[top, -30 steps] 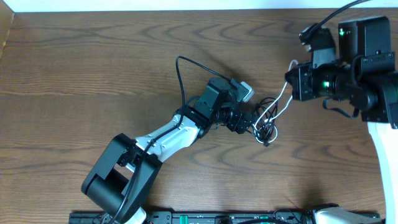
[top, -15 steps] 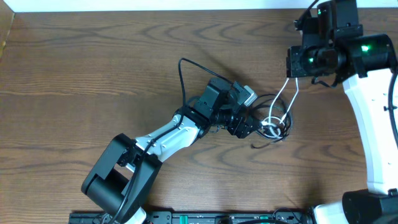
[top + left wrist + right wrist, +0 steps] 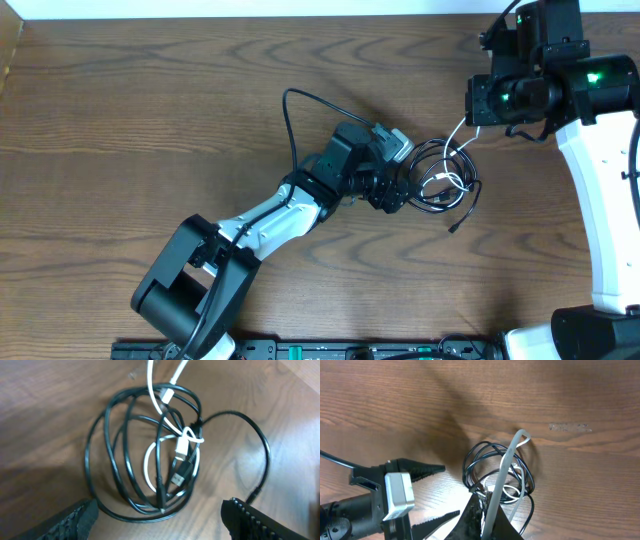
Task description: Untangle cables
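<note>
**Q:** Two grippers, jaw states?
**A:** Left gripper (image 3: pixel 160 512): jaws wide apart, holding nothing, fingers at 7 and 5 o'clock in the left wrist view. Right gripper (image 3: pixel 487 517): jaws clamped on the white cable (image 3: pixel 504 475).

**Q:** Where are the cables?
**A:** Black cable coil (image 3: pixel 159 460) lies on the wooden table (image 3: pixel 150 100) just beyond the left fingers. The white cable threads through it, with a white plug (image 3: pixel 181 447) looped near the middle, then exits at 12 o'clock. A loose black tail arcs out at 3 o'clock.

**Q:** How to do this step well?
**A:** My read: left pins the coil's near side and right draws the white lead out slowly. A fast pull likely lifts the whole bundle or tightens the loop.

**Q:** Containers?
**A:** None in view.
</note>
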Controlling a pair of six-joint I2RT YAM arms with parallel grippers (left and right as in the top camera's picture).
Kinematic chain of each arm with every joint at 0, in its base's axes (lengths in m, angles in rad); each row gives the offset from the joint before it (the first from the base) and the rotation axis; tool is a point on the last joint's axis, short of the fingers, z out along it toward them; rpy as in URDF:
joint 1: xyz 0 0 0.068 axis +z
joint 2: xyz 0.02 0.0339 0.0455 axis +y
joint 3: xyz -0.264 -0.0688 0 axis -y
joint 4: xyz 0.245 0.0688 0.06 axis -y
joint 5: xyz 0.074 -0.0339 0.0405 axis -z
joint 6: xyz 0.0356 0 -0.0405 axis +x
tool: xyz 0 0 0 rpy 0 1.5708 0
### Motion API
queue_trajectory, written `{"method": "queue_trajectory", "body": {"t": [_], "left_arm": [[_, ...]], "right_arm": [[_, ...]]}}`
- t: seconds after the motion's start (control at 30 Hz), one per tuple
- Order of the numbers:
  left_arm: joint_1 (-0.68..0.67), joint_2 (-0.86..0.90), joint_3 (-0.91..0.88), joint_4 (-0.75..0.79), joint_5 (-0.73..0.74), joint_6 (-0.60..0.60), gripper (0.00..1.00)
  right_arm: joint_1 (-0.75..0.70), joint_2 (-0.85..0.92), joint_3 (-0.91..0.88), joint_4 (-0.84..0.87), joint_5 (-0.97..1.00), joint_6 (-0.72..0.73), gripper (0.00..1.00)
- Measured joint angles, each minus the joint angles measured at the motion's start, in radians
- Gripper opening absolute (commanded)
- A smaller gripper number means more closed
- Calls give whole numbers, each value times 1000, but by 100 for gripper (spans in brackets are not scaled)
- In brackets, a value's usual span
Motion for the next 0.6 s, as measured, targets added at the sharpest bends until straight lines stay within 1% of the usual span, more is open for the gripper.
{"method": "queue_trajectory", "body": {"t": [0.2, 0.47, 0.57, 0.6], "left_arm": [[0, 33, 0, 87, -35, 1, 83], [0, 158, 0, 178, -31, -7, 82], [0, 166, -2, 229, -23, -11, 75], [0, 166, -2, 248, -19, -12, 75]], "right_arm": [[0, 0, 0, 0, -28, 1, 1], [0, 0, 0, -2, -74, 0, 1], [0, 0, 0, -6, -82, 0, 1], [0, 0, 0, -6, -83, 0, 1]]}}
